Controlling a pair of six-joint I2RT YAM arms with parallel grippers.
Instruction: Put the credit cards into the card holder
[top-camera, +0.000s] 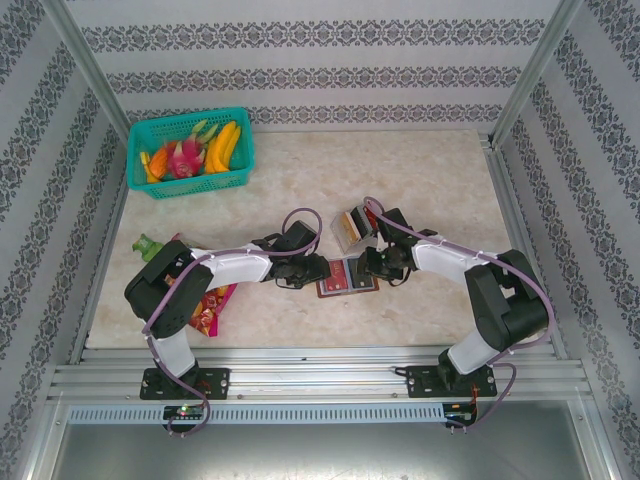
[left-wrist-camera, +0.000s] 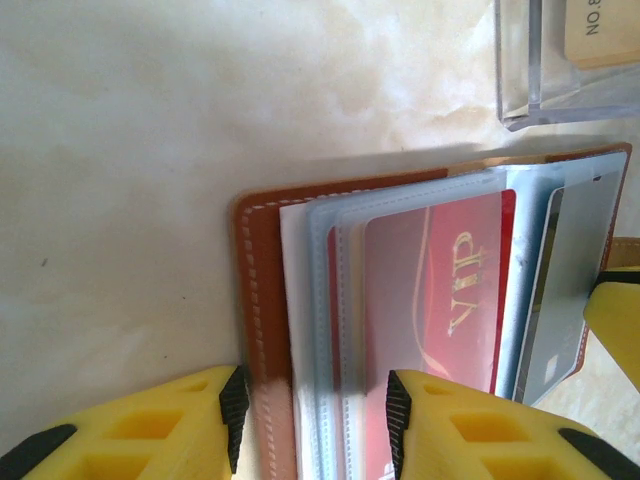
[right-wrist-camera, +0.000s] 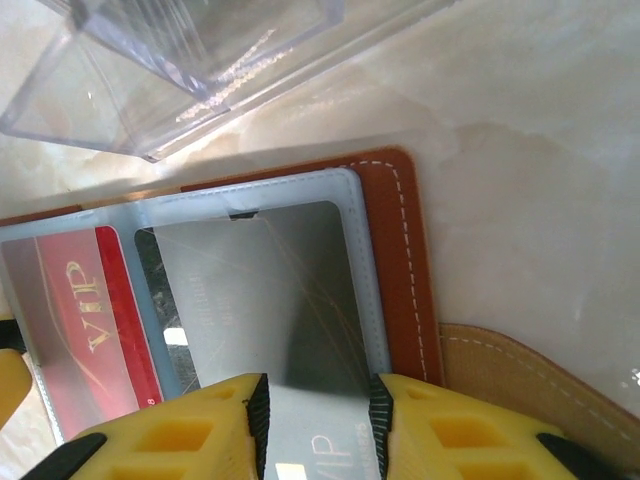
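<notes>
A: What is hard to make out?

B: The card holder (top-camera: 347, 280) lies open on the surface (top-camera: 430, 180) between the two arms, but from above the grippers cover its ends. Close up, its near edge is hidden behind yellow fingers (left-wrist-camera: 150, 430). A red card (left-wrist-camera: 440, 290) lettered VIP sits inside a cloudy sleeve. A grey card (right-wrist-camera: 270, 300) is partway into the neighbouring sleeve, its near end passing under the right gripper (right-wrist-camera: 317, 425).

A: Are the grippers holding anything?

B: The right gripper's jaws stand narrowly apart over the grey card; I cannot tell whether they press on it. The left gripper (left-wrist-camera: 315, 420) is part open too, straddling the holder's brown stitched cover and sleeve edges. Contact is unclear.

A: And around them?

B: A clear plastic stand (top-camera: 352, 228) sits just behind the holder, and a tan card (left-wrist-camera: 605, 30) in it is cut off at the edge of view. The surface is pale and marbled. A green basket (top-camera: 195, 183) of fruit stands at the far left, and a snack packet (top-camera: 212, 305) lies half under the left arm. Patterned wallpaper lines the walls.
</notes>
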